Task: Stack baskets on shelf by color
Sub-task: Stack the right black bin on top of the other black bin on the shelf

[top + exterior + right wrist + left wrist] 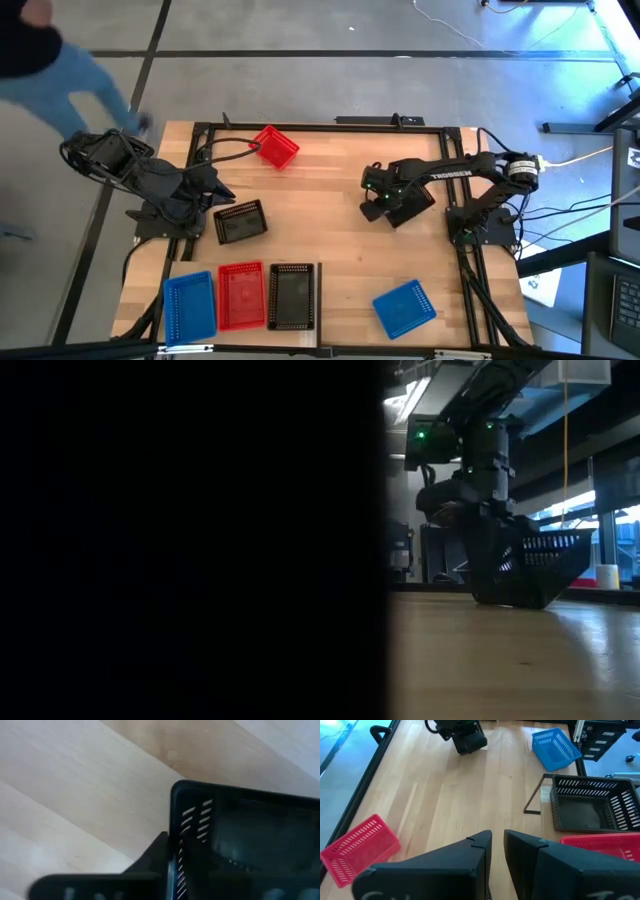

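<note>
Three baskets sit side by side on the shelf [317,290] at the table's 7 o'clock edge in the high view: a blue one [190,306], a red one [240,296] and a black one [292,297]. Whether any of them is a stack cannot be told from above.

Away from the shelf, a loose red basket [276,147] lies skewed at about 11 o'clock. A loose blue basket [405,308] lies at 5 o'clock, and a black basket [240,222] sits at 9 o'clock, just beside the left arm.

The right gripper [385,207] is slightly toward 3 o'clock from the table's middle. It is clamped on one wall of another black basket [530,565] – the right wrist view shows that mesh wall [192,835] pinched between its fingers. In the low view this basket is tilted, with one lower edge on the wood and its open side facing up toward the gripper.

The left gripper [498,845] hangs at 9 o'clock, its two fingers nearly together with a slim gap between them – nothing is held. Past them the left wrist view shows the shelf's near corner with the black basket on it, and the loose red basket off to one side.

A person's leg [85,75] shows on the floor beyond the table's 10 o'clock corner.
</note>
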Controlling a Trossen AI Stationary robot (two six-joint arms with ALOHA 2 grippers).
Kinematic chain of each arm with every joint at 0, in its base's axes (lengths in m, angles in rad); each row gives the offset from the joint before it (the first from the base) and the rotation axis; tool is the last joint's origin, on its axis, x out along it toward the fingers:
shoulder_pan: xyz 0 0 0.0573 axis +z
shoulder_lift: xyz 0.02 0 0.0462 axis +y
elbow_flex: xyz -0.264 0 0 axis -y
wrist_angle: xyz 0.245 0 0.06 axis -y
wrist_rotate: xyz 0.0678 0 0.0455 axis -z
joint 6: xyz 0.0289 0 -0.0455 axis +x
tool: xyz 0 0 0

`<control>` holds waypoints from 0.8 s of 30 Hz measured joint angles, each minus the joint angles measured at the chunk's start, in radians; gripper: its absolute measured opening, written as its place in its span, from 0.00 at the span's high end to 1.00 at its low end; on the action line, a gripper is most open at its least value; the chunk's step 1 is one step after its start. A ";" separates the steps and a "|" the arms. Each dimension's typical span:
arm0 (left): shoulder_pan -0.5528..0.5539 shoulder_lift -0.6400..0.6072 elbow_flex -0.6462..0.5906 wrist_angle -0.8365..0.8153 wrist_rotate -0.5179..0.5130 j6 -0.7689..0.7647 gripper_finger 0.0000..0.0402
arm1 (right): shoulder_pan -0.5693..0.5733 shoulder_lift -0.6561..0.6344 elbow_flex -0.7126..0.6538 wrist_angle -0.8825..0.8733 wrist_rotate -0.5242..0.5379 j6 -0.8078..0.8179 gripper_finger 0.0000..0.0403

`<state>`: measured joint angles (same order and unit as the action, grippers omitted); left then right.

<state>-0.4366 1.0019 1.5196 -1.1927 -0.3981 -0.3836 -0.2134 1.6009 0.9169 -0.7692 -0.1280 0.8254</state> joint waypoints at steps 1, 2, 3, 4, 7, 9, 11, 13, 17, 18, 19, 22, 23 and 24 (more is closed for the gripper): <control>0.000 0.000 0.000 0.000 0.000 0.000 0.90 | 0.002 0.000 0.001 0.000 0.000 -0.014 0.93; 0.000 0.000 0.000 0.000 0.000 0.000 0.90 | 0.006 0.000 0.005 -0.006 0.003 -0.019 0.96; 0.000 0.000 0.000 0.000 0.000 0.000 0.90 | 0.013 0.000 0.017 -0.028 0.014 -0.023 0.97; 0.000 0.000 0.000 0.000 0.000 0.000 0.90 | 0.021 0.001 0.036 -0.065 0.029 -0.024 0.97; 0.000 0.000 0.000 0.000 0.000 -0.001 0.90 | 0.055 0.005 0.138 -0.214 0.061 -0.047 0.97; 0.000 0.000 0.000 0.000 0.000 -0.001 0.90 | 0.086 0.005 0.237 -0.319 0.085 -0.072 0.99; 0.000 0.000 0.000 0.000 0.000 0.000 0.90 | 0.119 0.006 0.348 -0.416 0.113 -0.086 0.99; 0.000 0.000 0.000 0.000 0.000 0.000 0.90 | 0.155 0.011 0.471 -0.496 0.143 -0.098 0.99; -0.001 0.000 0.000 -0.001 0.000 0.000 0.90 | 0.232 0.039 0.715 -0.647 0.210 -0.082 0.99; -0.001 0.000 0.000 -0.001 0.002 0.000 0.90 | 0.254 0.054 0.780 -0.678 0.228 -0.074 0.99; -0.001 0.000 0.000 -0.001 0.011 -0.001 0.90 | 0.275 0.071 0.846 -0.708 0.245 -0.074 0.99; -0.001 0.000 0.000 -0.002 0.029 0.000 0.90 | 0.332 0.141 1.042 -0.771 0.287 -0.075 1.00; -0.001 0.000 0.000 -0.002 0.031 0.000 0.90 | 0.350 0.168 1.107 -0.790 0.300 -0.080 1.00; -0.001 0.000 0.000 -0.002 0.031 0.000 0.90 | 0.366 0.199 1.171 -0.803 0.316 -0.094 1.00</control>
<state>-0.4374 1.0019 1.5198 -1.1946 -0.3668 -0.3840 0.1522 1.7994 2.0877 -1.5725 0.1880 0.7317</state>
